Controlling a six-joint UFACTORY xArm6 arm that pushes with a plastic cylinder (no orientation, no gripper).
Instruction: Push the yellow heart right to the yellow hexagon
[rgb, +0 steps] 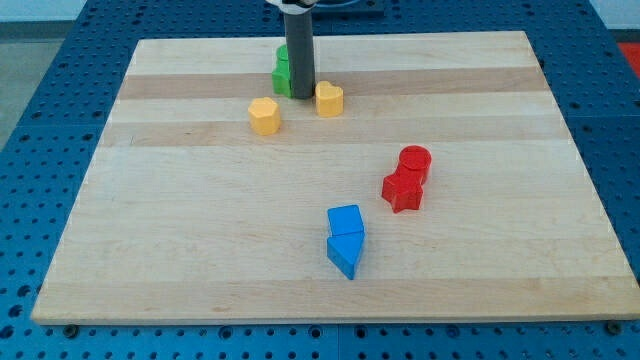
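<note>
The yellow heart (329, 99) is sitting near the board's top edge, just to the view's right of my tip (302, 96), which is resting on the wooden board (200, 250) touching or almost touching the heart's left side. The yellow hexagon (264, 116) is lying to the view's left and slightly lower, near but apart from the heart, with the rod standing roughly between the two. The step in hand appears to be the approach: the heart is not yet beside the hexagon, and the tip is sitting on the wrong side for a push toward it. The next move is likely calling for the tip to circle round to the heart's right flank, then drive leftward and a little downward. The dark rod is hanging upright from the view's top; it is carrying no pincer, so nothing is spreading or pinching. Green blocks (283, 75) are crowding behind the rod, while red blocks (407, 178) and blue blocks (346, 241) are lying well apart, lower right.
</note>
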